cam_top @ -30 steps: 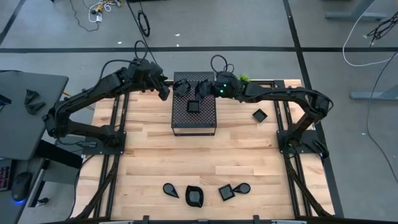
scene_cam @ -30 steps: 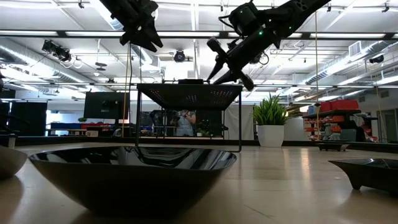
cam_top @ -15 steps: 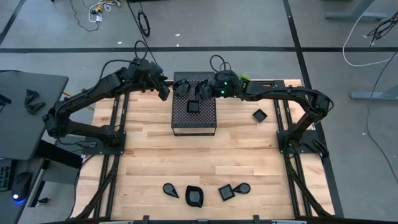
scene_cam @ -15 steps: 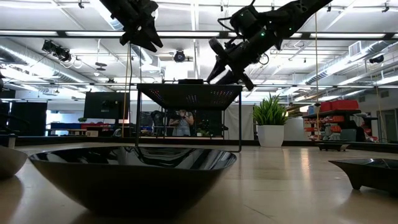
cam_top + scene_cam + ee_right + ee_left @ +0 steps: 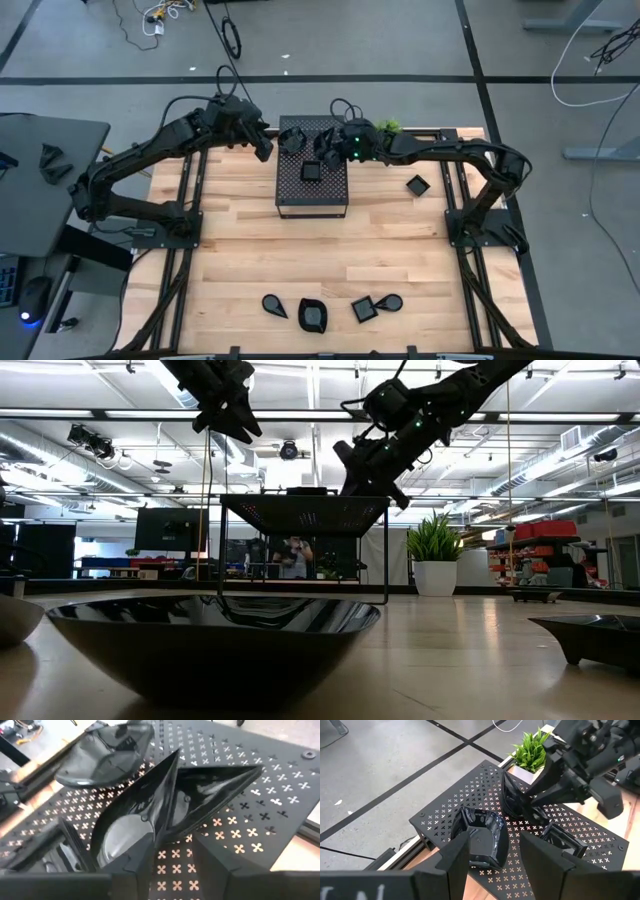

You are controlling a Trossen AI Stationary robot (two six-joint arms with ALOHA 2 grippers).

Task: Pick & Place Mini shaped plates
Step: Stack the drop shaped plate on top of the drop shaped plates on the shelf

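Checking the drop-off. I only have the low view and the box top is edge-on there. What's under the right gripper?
Observer: A teardrop plate stands tilted on its edge on the perforated box, between the fingers of the right gripper.
Operator: Anything else on top?
Observer: Three more plates. A second teardrop plate leans beside the tilted one, a square plate lies flat mid-box, and a rounded plate sits at the box's left side.
Operator: Left arm?
Observer: The left gripper hovers just off the box's left edge, pointing at the rounded plate, fingers open and empty.
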